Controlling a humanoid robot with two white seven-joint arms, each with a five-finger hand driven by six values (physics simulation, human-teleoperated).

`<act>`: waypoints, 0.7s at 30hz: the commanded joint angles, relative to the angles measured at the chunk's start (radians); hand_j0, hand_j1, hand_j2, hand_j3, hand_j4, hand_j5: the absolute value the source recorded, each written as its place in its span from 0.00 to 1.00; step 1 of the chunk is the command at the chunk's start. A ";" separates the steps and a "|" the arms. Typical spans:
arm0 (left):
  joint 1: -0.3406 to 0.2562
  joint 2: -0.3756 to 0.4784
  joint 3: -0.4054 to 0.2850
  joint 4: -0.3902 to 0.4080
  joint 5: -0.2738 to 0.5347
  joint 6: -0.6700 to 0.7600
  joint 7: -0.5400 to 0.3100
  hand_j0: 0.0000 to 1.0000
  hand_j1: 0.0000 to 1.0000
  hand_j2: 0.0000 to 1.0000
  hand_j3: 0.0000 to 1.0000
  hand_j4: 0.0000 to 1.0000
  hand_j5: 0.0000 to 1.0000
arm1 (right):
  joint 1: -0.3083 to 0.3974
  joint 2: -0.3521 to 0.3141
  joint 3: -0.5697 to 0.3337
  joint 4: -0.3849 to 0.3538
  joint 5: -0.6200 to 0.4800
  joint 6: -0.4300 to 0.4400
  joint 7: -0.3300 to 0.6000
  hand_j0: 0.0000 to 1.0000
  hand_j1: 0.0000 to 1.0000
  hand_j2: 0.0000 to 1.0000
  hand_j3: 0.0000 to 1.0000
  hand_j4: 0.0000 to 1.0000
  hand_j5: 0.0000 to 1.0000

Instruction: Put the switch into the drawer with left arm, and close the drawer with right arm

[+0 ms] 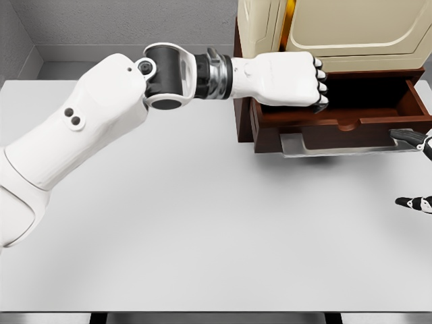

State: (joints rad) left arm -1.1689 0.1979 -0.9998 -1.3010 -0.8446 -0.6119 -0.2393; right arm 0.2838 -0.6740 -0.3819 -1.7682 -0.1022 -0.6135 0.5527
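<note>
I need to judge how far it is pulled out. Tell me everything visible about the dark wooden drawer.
The dark reddish-brown wooden drawer stands pulled open from the base of a cream-topped cabinet. Its front panel has a scooped notch, with a grey metal handle below. The left hand hovers, fingers curled, above its left end. What lies inside cannot be seen.

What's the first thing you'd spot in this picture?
A big white arm reaches across from the left, with the left hand curled like a fist over the open drawer of a dark wooden cabinet at the back of the table. At the right edge, only some fingertips of the right hand peek in.
</note>
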 commanded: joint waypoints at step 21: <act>-0.011 -0.026 0.006 0.023 -0.068 0.001 0.003 1.00 1.00 1.00 1.00 1.00 1.00 | 0.000 -0.001 0.000 0.000 -0.008 0.003 0.000 1.00 1.00 1.00 1.00 1.00 1.00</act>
State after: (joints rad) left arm -1.1796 0.1715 -0.9967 -1.2804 -0.9159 -0.6120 -0.2368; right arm 0.2838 -0.6740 -0.3819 -1.7682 -0.1021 -0.6135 0.5527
